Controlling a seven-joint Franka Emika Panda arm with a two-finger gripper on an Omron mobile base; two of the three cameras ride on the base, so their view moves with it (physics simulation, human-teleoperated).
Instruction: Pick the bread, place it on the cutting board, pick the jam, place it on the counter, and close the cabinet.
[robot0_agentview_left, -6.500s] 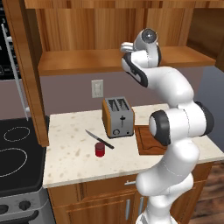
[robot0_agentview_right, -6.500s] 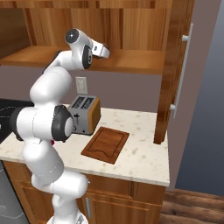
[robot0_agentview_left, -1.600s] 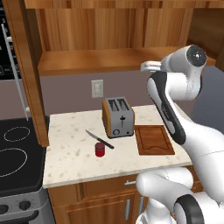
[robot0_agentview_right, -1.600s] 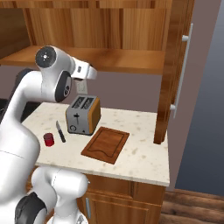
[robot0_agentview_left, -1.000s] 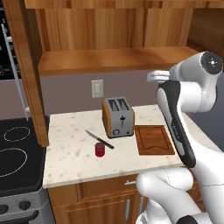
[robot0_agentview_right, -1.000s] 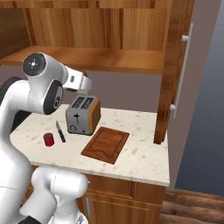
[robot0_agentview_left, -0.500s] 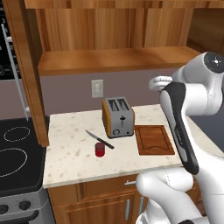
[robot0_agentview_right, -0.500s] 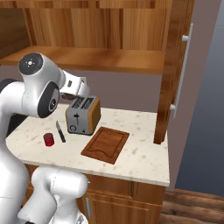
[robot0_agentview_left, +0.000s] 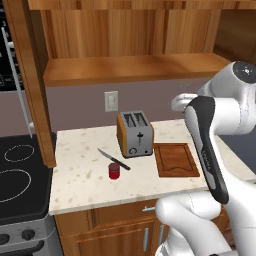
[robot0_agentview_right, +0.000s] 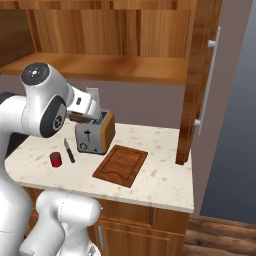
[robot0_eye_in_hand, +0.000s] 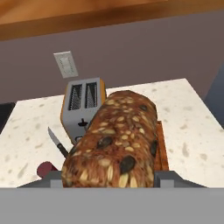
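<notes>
Jaws closed on the seeded bread (robot0_eye_in_hand: 116, 140), held in the air above the bench (robot0_agentview_left: 80, 172), over the toaster (robot0_agentview_right: 94, 132) and the near end of the cutting board (robot0_agentview_right: 120, 165). Red jam jar (robot0_agentview_left: 114, 171) standing on the bench just beside the black-handled knife (robot0_agentview_left: 114, 160), left of the toaster. Cabinet (robot0_agentview_right: 202, 75) doors swung open, shelf bare.
</notes>
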